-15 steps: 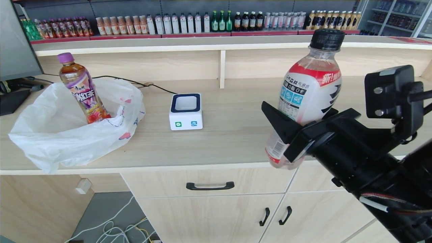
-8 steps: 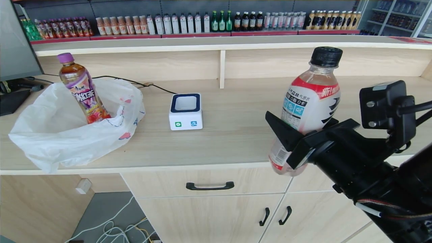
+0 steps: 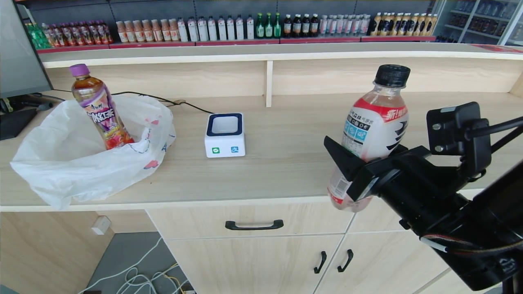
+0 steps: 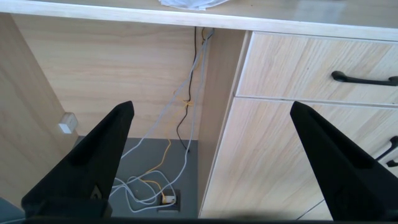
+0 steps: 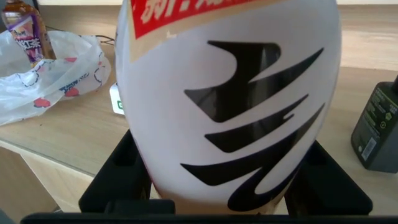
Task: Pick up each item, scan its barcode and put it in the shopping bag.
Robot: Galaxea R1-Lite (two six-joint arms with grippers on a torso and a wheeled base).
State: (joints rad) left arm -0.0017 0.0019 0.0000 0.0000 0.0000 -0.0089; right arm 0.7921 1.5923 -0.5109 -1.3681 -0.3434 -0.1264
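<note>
The right jaws clamp the black-capped drink bottle (image 3: 374,122) upright over the worktop's (image 3: 278,171) front edge, well right of the scanner (image 3: 225,134) (barcode presumably unread yet); the tea bottle (image 3: 100,110) stands in the shopping bag (image 3: 61,163). Left jaws gape.

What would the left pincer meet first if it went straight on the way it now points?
The open left pincer would likely hit the cabinet front beside the hanging cables; depth unclear.

Right pincer (image 3: 367,157) and arm (image 3: 441,200) are black, with silver-screwed bracket (image 3: 457,130) and white cable (image 3: 435,244).
</note>
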